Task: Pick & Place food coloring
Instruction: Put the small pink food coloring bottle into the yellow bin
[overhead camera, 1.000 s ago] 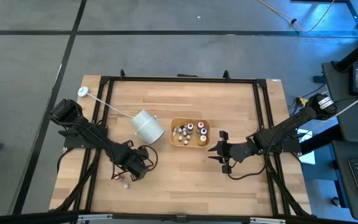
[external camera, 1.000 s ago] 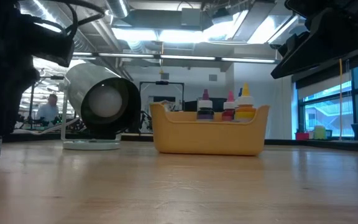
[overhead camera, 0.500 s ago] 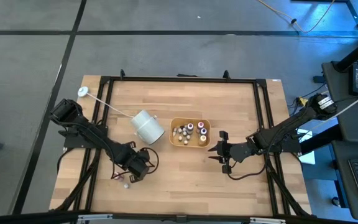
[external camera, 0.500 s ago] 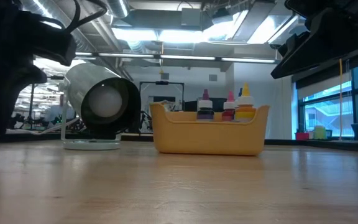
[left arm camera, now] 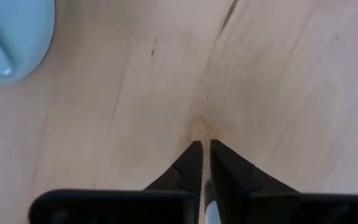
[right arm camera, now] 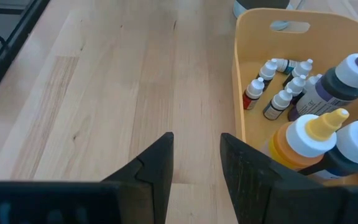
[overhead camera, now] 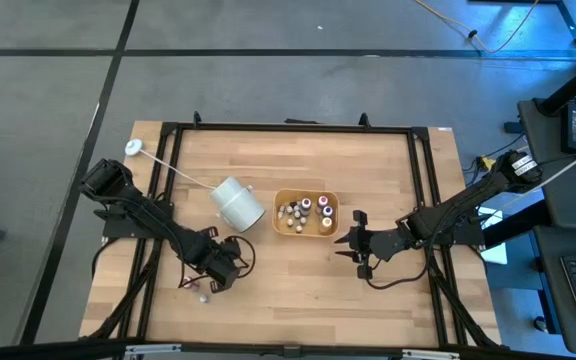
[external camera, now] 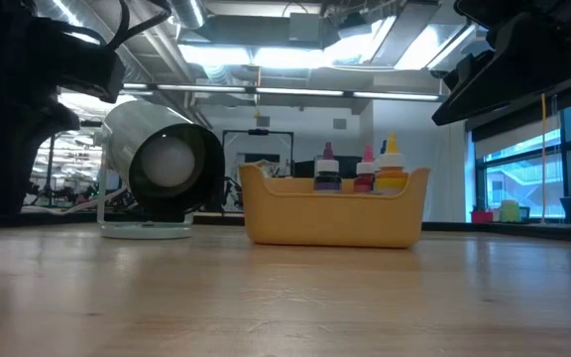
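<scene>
The yellow-orange tray stands mid-table with several food coloring bottles in it, large and tiny. One whitish tiny bottle lies on the wood by my left gripper. That gripper points down near the table's near-left part, its fingers almost together, with a pale sliver between them. My right gripper hovers open just right of the tray, touching nothing. The white lamp stands left of the tray. My left gripper comes from above, pointing down at the wood. A narrow whitish thing shows in the gap between its two fingers. The fingers hide the rest of it, so which part, if any, they hold cannot be told, nor whether it touches the table.
A small red thing lies on the wood beside the left gripper. A pale round object shows close by in the left wrist view. Bare wood lies in front of the tray. Black frame rails run along the table's edges.
In the low view the left arm's dark bulk has shifted at the table's left. A pink-labelled thing that stood there a second ago no longer shows. The right arm, tray and lamp have kept still.
</scene>
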You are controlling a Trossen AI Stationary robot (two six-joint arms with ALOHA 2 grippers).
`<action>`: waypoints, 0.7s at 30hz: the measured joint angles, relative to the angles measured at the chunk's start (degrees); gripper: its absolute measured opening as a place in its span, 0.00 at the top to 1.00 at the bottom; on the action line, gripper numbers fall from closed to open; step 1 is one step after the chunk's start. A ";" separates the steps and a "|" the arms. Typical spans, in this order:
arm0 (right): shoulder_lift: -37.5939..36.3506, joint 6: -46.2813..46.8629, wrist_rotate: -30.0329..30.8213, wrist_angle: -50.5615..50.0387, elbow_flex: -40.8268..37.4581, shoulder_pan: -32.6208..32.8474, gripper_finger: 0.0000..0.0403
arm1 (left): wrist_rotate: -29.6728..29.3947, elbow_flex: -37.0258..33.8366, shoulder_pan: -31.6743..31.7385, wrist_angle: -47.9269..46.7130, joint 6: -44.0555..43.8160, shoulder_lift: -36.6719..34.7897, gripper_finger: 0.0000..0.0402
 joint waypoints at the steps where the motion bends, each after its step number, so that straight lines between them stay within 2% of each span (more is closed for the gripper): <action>1: 0.00 0.00 0.00 -0.01 0.00 0.00 0.67 | 0.00 0.00 0.00 -0.02 -1.31 0.00 0.92; 5: 0.00 -0.04 0.00 -0.02 0.00 0.00 0.67 | 1.29 0.00 0.00 -0.37 -5.55 0.00 0.83; 9: 0.00 -0.17 0.01 -0.02 0.00 0.00 0.67 | 5.56 0.00 -0.33 -0.37 -6.50 0.00 0.71; 13: 0.00 -0.88 0.02 0.00 0.00 0.00 0.67 | 7.13 0.00 -1.35 -0.36 -8.34 0.00 0.59; 17: -0.01 -1.65 0.02 0.00 0.00 0.00 0.67 | 6.95 0.00 -2.49 -0.12 -7.93 0.00 0.54; 21: 0.00 -1.62 0.02 0.00 0.00 0.00 0.67 | 6.94 0.00 -4.02 -0.16 -8.06 0.00 0.52</action>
